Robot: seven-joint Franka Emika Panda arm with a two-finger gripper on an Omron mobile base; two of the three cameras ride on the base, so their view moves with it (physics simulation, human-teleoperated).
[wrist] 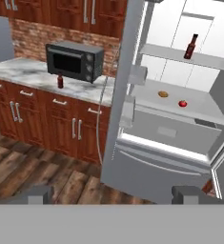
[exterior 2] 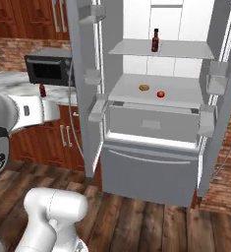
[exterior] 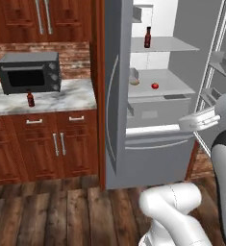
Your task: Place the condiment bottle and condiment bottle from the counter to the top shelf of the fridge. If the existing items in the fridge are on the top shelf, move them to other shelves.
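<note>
We count two slim reddish-brown condiment bottles, one [wrist: 191, 46] on the fridge's pale grey top shelf [wrist: 213, 59] at about 1 o'clock, one [wrist: 60, 80] on the veined marble counter [wrist: 23, 72] at 10 o'clock by the microwave [wrist: 75, 61], plus one red tomato [wrist: 182, 103], one tan bun [wrist: 163, 94], and our gripper [wrist: 114, 193] wide open, empty.

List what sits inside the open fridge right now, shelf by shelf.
Top shelf: one condiment bottle, upright. Deeper shelf below it: a tan bun and a red tomato, apart. The drawer under that is closed, so its contents are hidden.
</note>
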